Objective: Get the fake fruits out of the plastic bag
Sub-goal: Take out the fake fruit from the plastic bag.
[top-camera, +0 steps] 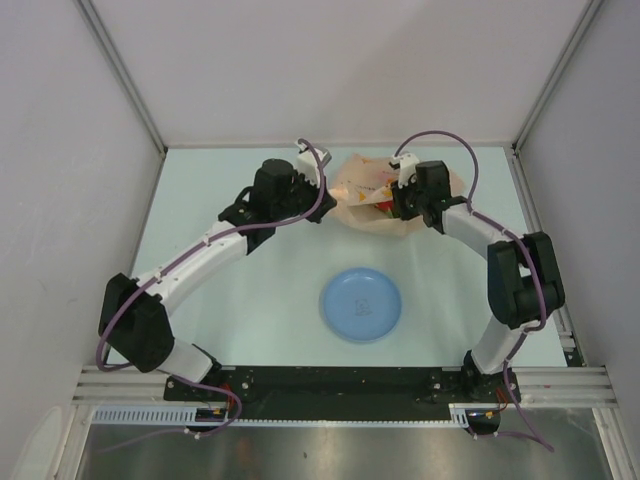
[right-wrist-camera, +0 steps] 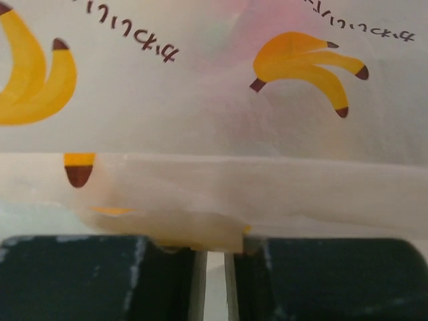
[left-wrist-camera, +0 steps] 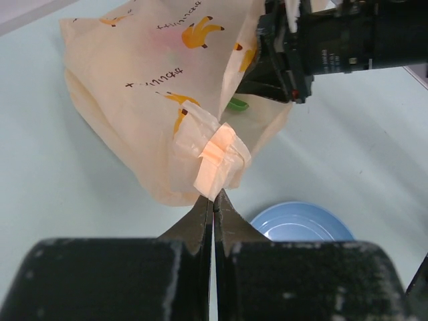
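Observation:
The peach plastic bag (top-camera: pixel 365 185) with banana prints lies at the back of the table. My left gripper (top-camera: pixel 330 197) is shut on a folded edge of the bag (left-wrist-camera: pixel 217 157), fingertips meeting at the fold (left-wrist-camera: pixel 214 196). My right gripper (top-camera: pixel 400 205) is at the bag's other side, its jaws nearly together on the bag's edge (right-wrist-camera: pixel 200 231). It shows in the left wrist view (left-wrist-camera: pixel 267 70) at the bag's mouth. A green tip of the dragon fruit (left-wrist-camera: pixel 236 103) peeks out there, and pink shows through the film (right-wrist-camera: pixel 244 17). The other fruits are hidden.
A round blue plate (top-camera: pixel 360 305) sits in front of the bag, between the arms, and also shows in the left wrist view (left-wrist-camera: pixel 301 224). White walls enclose the table on the left, back and right.

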Robot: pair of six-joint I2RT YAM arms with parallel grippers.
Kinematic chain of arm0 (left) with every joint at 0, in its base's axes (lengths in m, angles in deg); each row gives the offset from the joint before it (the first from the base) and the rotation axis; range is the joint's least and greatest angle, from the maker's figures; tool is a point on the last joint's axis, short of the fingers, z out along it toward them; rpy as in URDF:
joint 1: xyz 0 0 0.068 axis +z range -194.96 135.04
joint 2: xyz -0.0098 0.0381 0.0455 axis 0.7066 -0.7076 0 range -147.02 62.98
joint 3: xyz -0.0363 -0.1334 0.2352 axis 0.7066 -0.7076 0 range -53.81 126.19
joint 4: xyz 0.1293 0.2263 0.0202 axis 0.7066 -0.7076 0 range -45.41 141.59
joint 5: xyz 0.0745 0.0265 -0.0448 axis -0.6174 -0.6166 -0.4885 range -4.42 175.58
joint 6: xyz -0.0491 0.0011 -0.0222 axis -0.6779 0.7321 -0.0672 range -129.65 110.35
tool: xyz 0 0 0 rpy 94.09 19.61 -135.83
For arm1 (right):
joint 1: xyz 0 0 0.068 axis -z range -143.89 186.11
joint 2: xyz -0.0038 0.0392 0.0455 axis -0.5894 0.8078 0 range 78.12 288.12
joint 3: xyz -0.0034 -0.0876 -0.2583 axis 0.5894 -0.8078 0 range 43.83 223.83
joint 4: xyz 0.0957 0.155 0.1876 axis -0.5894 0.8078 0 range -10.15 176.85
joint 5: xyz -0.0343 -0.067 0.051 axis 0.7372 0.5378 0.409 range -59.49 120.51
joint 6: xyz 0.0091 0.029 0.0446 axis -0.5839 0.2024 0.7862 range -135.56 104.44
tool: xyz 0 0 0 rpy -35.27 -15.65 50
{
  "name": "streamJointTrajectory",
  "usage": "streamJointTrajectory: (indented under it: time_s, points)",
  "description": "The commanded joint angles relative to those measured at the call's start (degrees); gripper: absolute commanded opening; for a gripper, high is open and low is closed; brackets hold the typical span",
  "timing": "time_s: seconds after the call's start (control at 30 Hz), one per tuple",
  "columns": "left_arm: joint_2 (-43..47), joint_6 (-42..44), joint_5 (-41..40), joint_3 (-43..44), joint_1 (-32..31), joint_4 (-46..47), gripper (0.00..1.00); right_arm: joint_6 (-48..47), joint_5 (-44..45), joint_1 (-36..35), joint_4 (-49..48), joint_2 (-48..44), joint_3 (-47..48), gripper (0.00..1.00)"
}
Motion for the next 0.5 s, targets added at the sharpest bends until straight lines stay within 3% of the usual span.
streamJointTrajectory:
  time_s: [0.0, 0.07, 0.1, 0.17, 0.2, 0.47]
  points:
    - [1.7, 0.9, 1.5, 1.0, -0.1, 2.8, 0.0, 1.3, 1.8, 0.1, -4.1, 3.9, 5.8, 0.27]
    - [1.0, 0.9, 1.8, 2.1, -0.1, 2.8, 0.0, 1.0, 1.8, -0.1, -6.4, 6.2, 7.7, 0.34]
    - [0.8, 0.9, 1.9, 2.7, -0.1, 2.9, 0.0, 0.7, 2.4, 0.0, -6.6, 7.0, 9.4, 0.51]
    - [0.4, 1.1, 1.9, 3.9, -0.1, 3.0, 0.0, 0.6, 4.0, -0.6, -7.0, 9.6, 11.2, 0.71]
    - [0.1, 1.1, 1.8, 4.2, -0.1, 3.1, 0.0, 0.5, 6.1, -0.7, -7.0, 10.3, 12.3, 0.99]
    - [-2.8, 0.2, 3.3, 7.1, -0.1, 3.9, 0.0, 0.6, 6.2, -0.7, -2.3, 19.9, 23.5, 1.0]
